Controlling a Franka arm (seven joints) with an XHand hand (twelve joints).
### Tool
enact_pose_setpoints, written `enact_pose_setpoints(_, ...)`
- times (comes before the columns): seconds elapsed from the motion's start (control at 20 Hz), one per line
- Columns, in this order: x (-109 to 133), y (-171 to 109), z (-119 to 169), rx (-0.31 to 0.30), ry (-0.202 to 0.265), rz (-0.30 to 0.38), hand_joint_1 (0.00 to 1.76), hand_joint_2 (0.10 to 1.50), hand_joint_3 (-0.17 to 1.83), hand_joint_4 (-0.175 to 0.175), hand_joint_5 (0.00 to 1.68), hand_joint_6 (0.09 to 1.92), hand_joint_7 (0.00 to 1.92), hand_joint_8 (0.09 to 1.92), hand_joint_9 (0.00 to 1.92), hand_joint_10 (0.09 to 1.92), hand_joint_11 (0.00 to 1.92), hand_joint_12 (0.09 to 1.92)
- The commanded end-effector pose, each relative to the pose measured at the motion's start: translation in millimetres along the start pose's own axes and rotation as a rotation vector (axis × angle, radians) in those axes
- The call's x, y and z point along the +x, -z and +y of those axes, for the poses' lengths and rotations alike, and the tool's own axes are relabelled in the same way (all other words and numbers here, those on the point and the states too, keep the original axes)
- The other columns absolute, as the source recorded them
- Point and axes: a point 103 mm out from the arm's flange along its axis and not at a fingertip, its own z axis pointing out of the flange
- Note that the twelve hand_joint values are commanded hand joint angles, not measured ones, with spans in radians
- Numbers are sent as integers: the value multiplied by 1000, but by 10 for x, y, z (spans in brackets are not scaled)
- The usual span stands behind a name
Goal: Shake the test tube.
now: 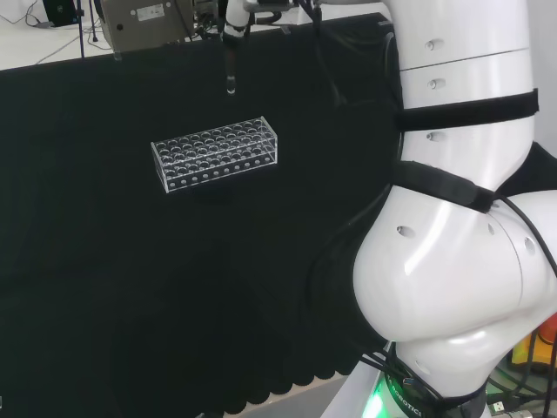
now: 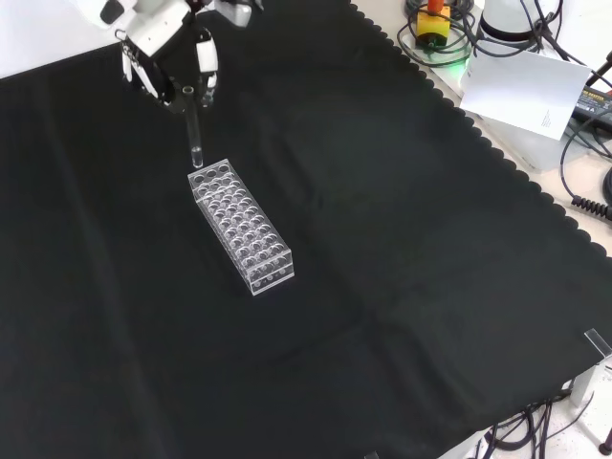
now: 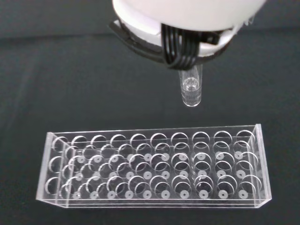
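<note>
A clear glass test tube (image 2: 194, 134) hangs upright from my hand (image 2: 168, 59), whose fingers pinch its upper end. In the front view its rounded tip hovers just above the far end of a clear plastic tube rack (image 2: 241, 226) lying on the black cloth. The head view shows the test tube (image 1: 230, 71) held above and behind the rack (image 1: 216, 154), with the hand (image 1: 233, 19) at the top edge. In the wrist view the tube (image 3: 191, 89) points down past the palm, over cloth beside the rack (image 3: 154, 168). The rack's holes look empty.
The black cloth (image 2: 382, 287) covers the bench around the rack. In the front view, cables, a white paper sheet (image 2: 524, 91) and a yellow object (image 2: 432, 21) lie past the cloth's scalloped right edge. The arm's white links (image 1: 461, 218) stand at the right of the head view.
</note>
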Motion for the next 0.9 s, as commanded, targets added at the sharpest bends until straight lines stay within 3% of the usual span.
enact_pose_setpoints(0.05,124,138,-230,-6,37,-2,1436,635,596,-175,1327,379,1446,655,1490,87,807,1215)
enact_pose_setpoints(0.45,190,157,-318,-22,56,2,1436,632,601,-175,1330,376,1449,652,1494,87,808,1215)
enact_pose_setpoints(0.9,706,166,-434,-31,138,46,1436,629,606,-175,1332,373,1451,649,1498,87,808,1216)
